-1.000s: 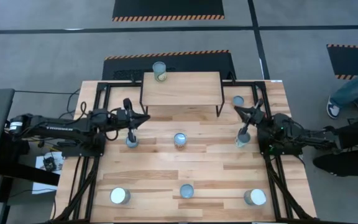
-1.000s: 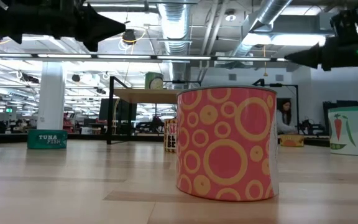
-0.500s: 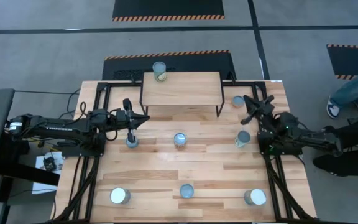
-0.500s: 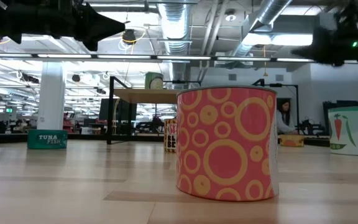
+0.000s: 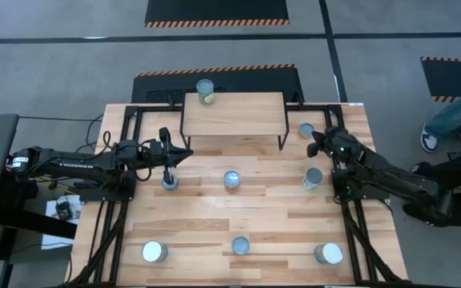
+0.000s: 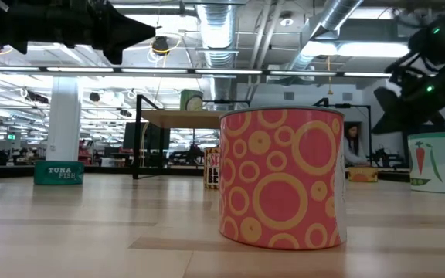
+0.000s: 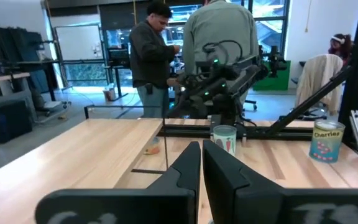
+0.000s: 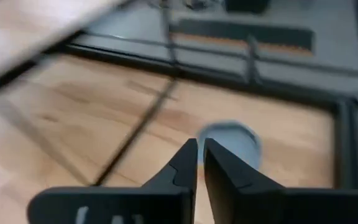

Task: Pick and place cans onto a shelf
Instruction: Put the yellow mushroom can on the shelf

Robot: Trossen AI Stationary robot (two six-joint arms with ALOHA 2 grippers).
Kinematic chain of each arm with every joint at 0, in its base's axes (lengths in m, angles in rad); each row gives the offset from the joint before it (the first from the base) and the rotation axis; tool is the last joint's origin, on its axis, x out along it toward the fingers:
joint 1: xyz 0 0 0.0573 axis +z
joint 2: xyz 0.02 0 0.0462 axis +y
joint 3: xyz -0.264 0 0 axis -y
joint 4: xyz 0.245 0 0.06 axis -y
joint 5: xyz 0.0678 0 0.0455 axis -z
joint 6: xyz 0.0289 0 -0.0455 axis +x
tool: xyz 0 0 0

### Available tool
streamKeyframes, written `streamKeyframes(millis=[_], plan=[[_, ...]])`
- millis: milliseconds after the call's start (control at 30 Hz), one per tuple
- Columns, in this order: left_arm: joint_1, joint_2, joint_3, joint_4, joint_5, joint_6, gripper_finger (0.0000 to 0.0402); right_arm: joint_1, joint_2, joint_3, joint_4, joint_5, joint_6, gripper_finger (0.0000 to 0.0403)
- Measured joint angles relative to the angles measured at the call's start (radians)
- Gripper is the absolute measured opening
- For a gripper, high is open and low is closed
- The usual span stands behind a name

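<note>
From above, one silver-topped metal can (image 5: 205, 90) sits on the light-wood shelf (image 5: 233, 114); the left gripper (image 5: 169, 171) waits, pinched shut, mid-table. The right gripper (image 5: 314, 146) hovers beside a small corner can (image 5: 306, 130) — rigid, slick, probably light. Its wrist view shows fingers nearly together over the can's lid (image 8: 229, 142) — widen, then grasp the sides.

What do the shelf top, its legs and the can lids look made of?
Shelf: light wood, matte, with visible grain. Its legs: thin black bars, probably painted metal. Can lids, such as the centre can: pale silvery-blue and smooth, likely metal.
</note>
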Motion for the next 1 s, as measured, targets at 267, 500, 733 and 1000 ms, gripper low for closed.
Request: streamKeyframes(millis=[267,500,733,1000], plan=[[0.000,0.000,0.007,0.003,0.000,0.039,0.0009,-0.220,0.200,0.036,0.024,-0.077,0.124,0.0091],[0.000,0.000,0.007,-0.005,0.001,0.029,0.0009,-0.338,0.392,0.121,0.030,-0.205,0.178,0.0168],[0.000,0.000,0.007,-0.006,0.005,0.018,0.0009,-0.386,0.591,0.174,0.034,-0.236,0.323,0.0219],[0.000,0.000,0.007,-0.006,0.006,0.031,0.0009,-0.405,0.764,0.207,0.156,-0.308,0.450,0.0198]])
